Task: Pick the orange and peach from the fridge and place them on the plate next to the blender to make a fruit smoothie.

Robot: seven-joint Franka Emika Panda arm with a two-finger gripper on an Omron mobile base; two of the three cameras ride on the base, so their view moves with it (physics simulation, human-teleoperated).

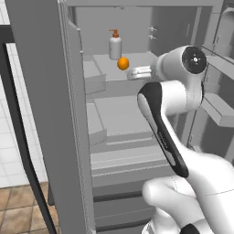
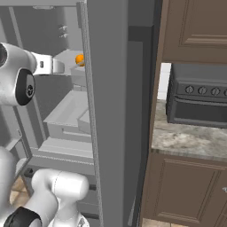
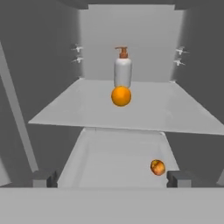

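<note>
Left base view: fridge (image 1: 45,114) stands open, with grey shelves and drawers inside. Orange (image 1: 123,63) sits on the upper shelf, just in front of a white pump bottle (image 1: 115,45) with a brown top. White arm reaches in at shelf height; gripper (image 1: 137,73) sits just right of the orange and apart from it. Whether the fingers are spread or closed cannot be told here.

Right base view: fridge's side wall (image 2: 111,111) hides most of the interior. Orange (image 2: 80,59) peeks out beside that wall, with the arm's wrist to its left. Dark oven (image 2: 199,99) rests on a stone counter (image 2: 190,139) to the right, well away from the work.

Hand view: orange (image 3: 121,96) is centred on the upper shelf, clear of the pump bottle (image 3: 123,68) behind it. Peach (image 3: 157,167) lies on the lower shelf, toward the right. Two dark fingertips (image 3: 179,178) stand wide apart at the bottom with nothing between them, so the gripper (image 3: 111,180) is released and empty.

Risks, as judged: the round orange may roll if nudged off-centre; pushing too deep could topple the bottle; the shelf edge could catch the fingers on approach.
</note>
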